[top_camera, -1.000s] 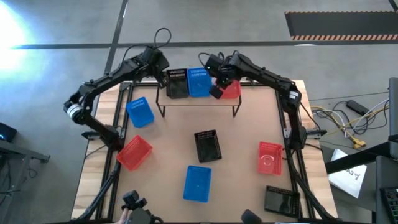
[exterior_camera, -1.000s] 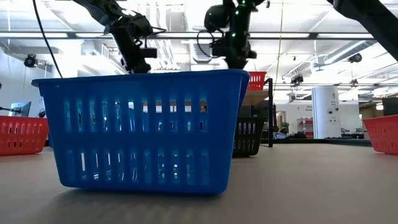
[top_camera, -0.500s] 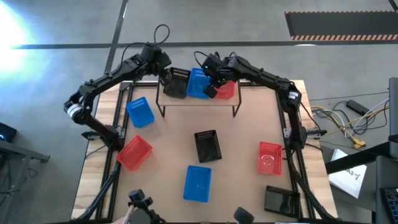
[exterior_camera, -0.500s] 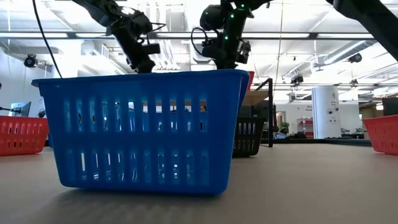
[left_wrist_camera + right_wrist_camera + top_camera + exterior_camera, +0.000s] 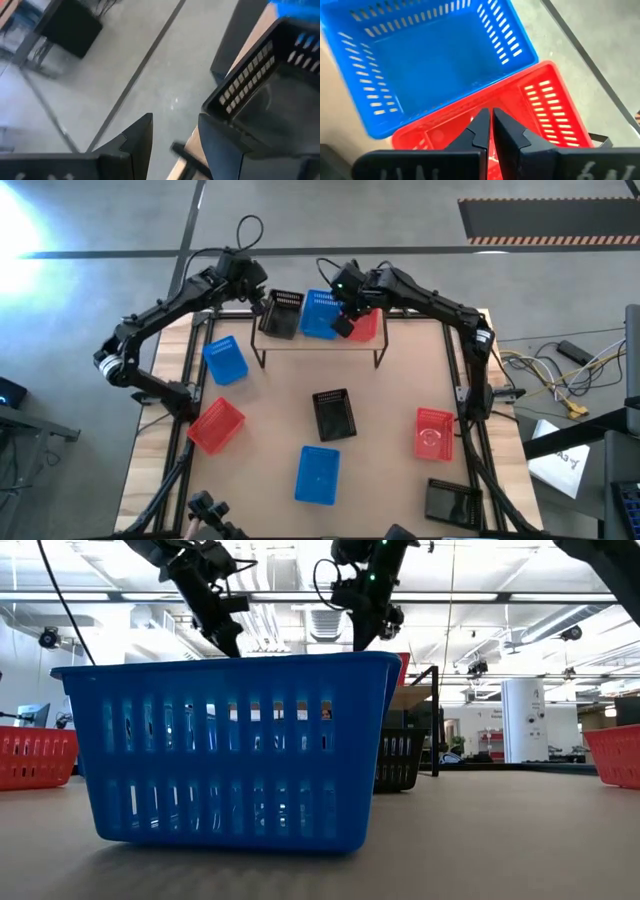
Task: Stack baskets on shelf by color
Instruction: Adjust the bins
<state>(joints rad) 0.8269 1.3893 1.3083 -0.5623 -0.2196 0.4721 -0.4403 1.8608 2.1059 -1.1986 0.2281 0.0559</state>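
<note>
Left gripper (image 5: 172, 137) jaws apart beside the black basket (image 5: 270, 95) — right gripper (image 5: 490, 122) jaws together, empty.

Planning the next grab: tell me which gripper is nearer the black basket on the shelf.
Left. The left gripper sits at the black basket's outer edge; the right gripper is past the blue basket, by the red one.

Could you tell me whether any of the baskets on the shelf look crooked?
Yes. The black basket and blue basket on the shelf sit angled the same way, not square; the red basket is partly hidden by the right hand.
</note>
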